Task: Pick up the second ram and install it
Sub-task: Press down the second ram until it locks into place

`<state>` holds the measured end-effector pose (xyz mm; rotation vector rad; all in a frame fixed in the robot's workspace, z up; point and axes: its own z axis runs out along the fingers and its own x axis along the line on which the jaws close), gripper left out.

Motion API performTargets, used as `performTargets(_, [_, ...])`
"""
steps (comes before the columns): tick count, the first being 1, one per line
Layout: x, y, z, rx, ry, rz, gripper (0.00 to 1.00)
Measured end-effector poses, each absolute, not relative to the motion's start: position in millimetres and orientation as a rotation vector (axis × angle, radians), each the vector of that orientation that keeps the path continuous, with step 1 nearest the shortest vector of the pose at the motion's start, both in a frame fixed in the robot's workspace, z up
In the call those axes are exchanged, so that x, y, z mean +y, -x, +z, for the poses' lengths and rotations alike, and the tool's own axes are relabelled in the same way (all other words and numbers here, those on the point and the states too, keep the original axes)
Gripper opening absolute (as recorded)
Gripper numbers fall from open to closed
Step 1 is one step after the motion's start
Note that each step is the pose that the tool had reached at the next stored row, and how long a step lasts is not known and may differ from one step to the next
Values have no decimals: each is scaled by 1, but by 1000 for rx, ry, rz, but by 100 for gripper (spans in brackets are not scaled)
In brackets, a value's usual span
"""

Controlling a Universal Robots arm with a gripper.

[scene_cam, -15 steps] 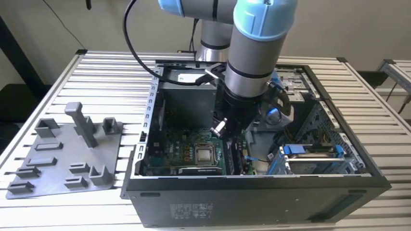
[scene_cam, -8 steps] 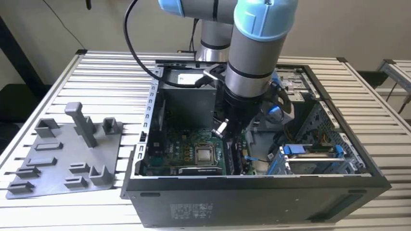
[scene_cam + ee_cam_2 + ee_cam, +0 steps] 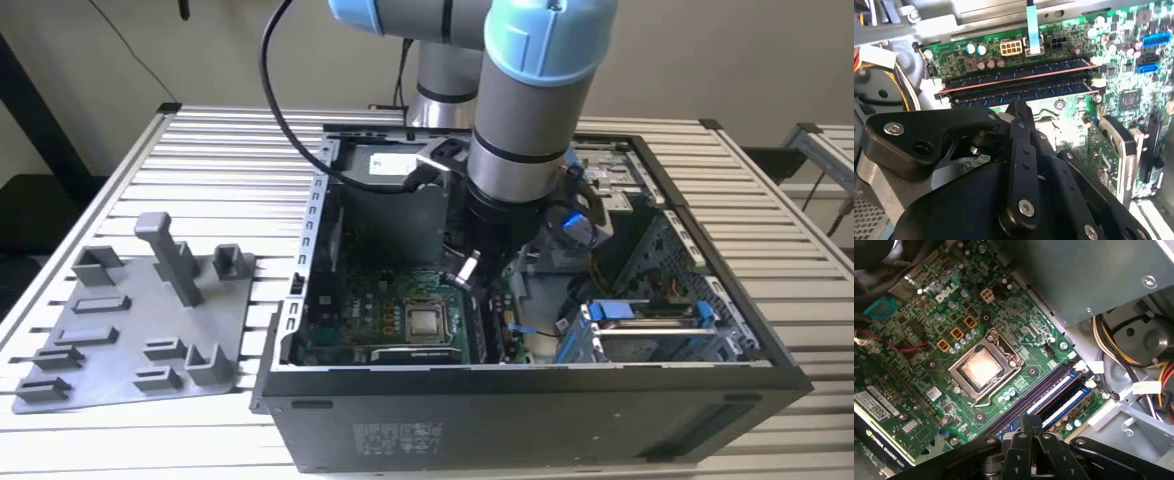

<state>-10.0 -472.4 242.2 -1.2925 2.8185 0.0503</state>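
Observation:
My gripper [image 3: 467,270] is down inside the open computer case [image 3: 534,400], over the memory slots of the green motherboard [image 3: 1019,340]. In the second wrist view two dark blue sticks stand in neighbouring slots. The second ram [image 3: 1059,89] is the one closer to the gripper, and another stick [image 3: 1029,69] sits just behind it. The gripper [image 3: 1019,106] is shut, its tips resting on or just above the top edge of the second ram near its middle. In the first wrist view the shut gripper [image 3: 1031,419] hangs over the blue slots [image 3: 1064,400]. I cannot tell whether the slot latches are closed.
A filled processor socket [image 3: 981,367] lies beside the slots, with a graphics card [image 3: 884,425] further off. Yellow and black cables [image 3: 1119,345] run near the case wall. On the exterior view's left, a grey plastic tray [image 3: 134,340] with upright blocks lies on the slatted table [image 3: 214,150].

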Motion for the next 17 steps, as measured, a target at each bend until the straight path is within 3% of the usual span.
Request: performTargets(17, [-472,10,240,2567,1703,43,11])
